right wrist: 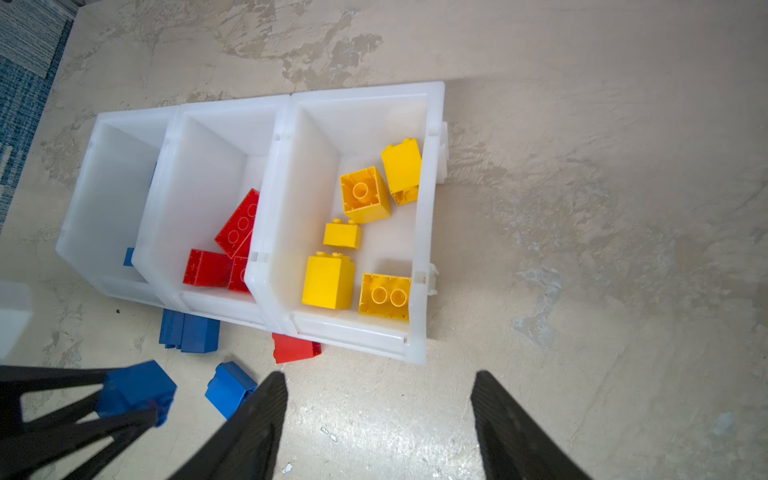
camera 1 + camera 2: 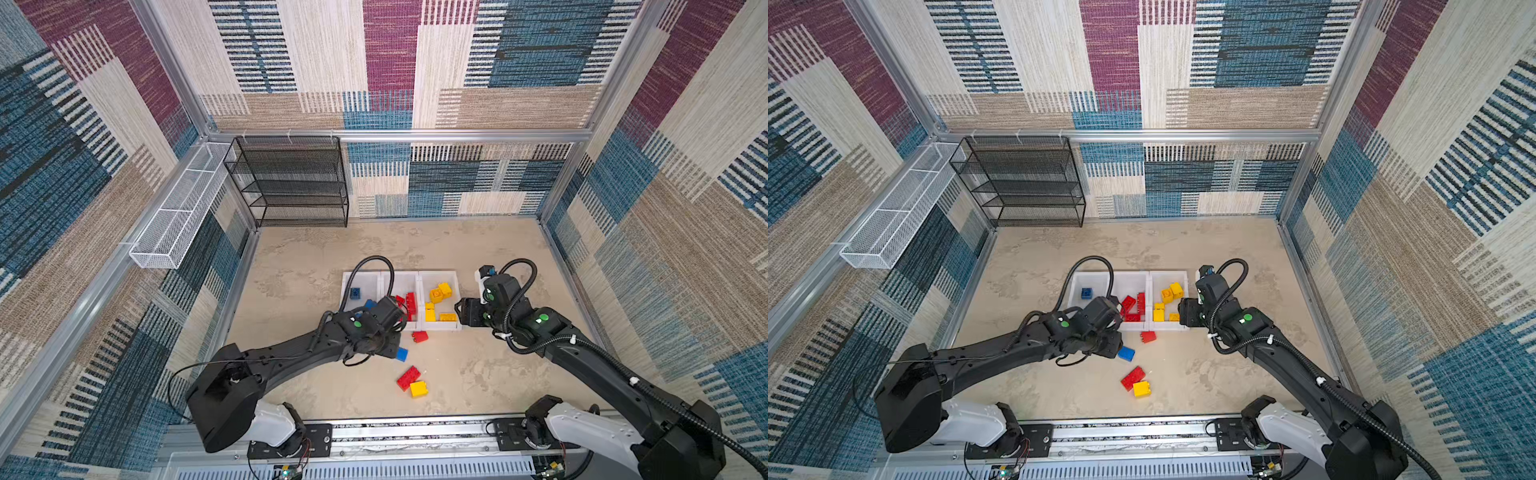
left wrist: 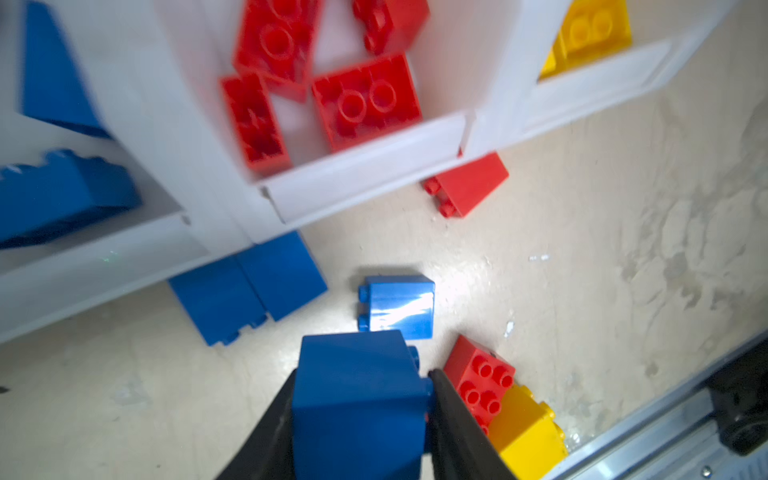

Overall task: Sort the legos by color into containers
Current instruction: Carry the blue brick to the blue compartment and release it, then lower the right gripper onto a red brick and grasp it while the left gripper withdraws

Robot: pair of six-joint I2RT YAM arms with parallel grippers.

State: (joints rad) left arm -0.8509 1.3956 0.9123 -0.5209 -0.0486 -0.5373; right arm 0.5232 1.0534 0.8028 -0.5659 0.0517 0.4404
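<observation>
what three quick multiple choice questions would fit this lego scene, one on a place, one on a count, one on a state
1. Where is the loose yellow brick?
A inside a bin
B on the table beside a red brick
C balanced on a bin's rim

2. How many bricks lie in the yellow-brick bin?
A two
B eight
C five

3. What is the left gripper doing?
A shut on a blue brick
B open and empty
C shut on nothing

Answers:
1 B, both top views show it on the table right beside the oblong red one.
2 C, the right wrist view shows five yellow bricks inside.
3 A, the left wrist view shows the jaws pressed on the brick's two sides.
</observation>
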